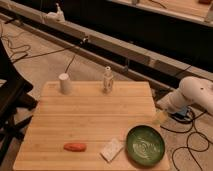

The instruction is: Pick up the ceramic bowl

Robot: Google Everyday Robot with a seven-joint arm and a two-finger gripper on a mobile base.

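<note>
Bowl first, since it's closest to us: the wide, shallow, glossy dark-green ceramic bowl [145, 145] with pale swirls inside sits flat at the near right corner of the light wooden tabletop [90, 117]. Just to its left lies a small white rectangular block [112, 149], close to the rim, though we can't say if they touch. Further left is a little orange carrot-shaped thing [75, 147].

A bit further back, the gripper [161, 116] on the end of the white robot arm [192, 95] hangs by the table's right edge, just beyond the bowl's far side and apart from it. Whether that claw is wide or narrow we honestly can't tell. It certainly isn't holding the bowl.

So progress-wise, we'd say none of the pick is done yet: the bowl is on the table, untouched. Left to do, by our guess: line up over the rim, come down, clamp the edge, lift.

Toward the far edge stand a small white cylindrical cup [65, 83] and a small pale bottle-like piece [107, 80], both well apart from the bowl. Beyond the table we see a thin black cable [75, 54] and a long pale rail [100, 42].

Labels or writing: nothing we can read anywhere.
</note>
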